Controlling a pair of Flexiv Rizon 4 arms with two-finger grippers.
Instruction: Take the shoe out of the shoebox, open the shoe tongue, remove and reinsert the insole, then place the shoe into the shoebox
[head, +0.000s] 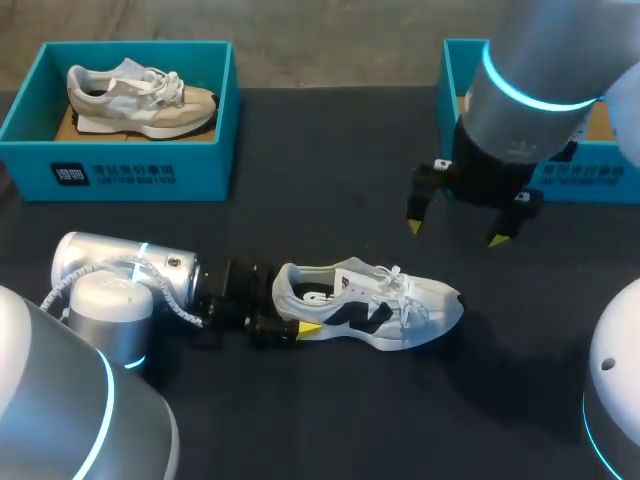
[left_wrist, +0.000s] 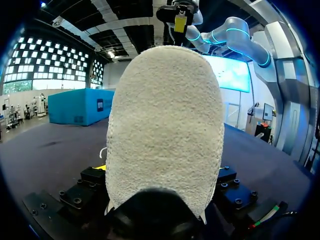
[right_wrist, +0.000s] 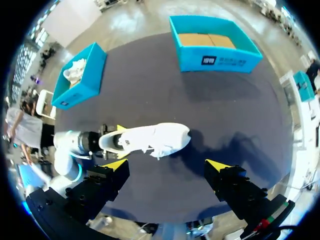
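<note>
I am working in what is looking like a robotics lab: my left arm (head: 110, 270) and right arm (head: 525, 80) are standing at a dark-covered table (head: 330, 170) staged with a teal shoebox (head: 130, 175) holding a beige sneaker (head: 140, 100) and a second shoebox (right_wrist: 222, 61).

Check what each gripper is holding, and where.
Left gripper is shut on the white shoe at its heel. Right gripper is open, holding nothing.

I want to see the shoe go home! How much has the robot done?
Done: the shoe is out of the empty box, on the table. In hand: the left gripper grips its heel; the right gripper hovers open above. Left, it seems: tongue, insole out and in, then boxing it.
</note>
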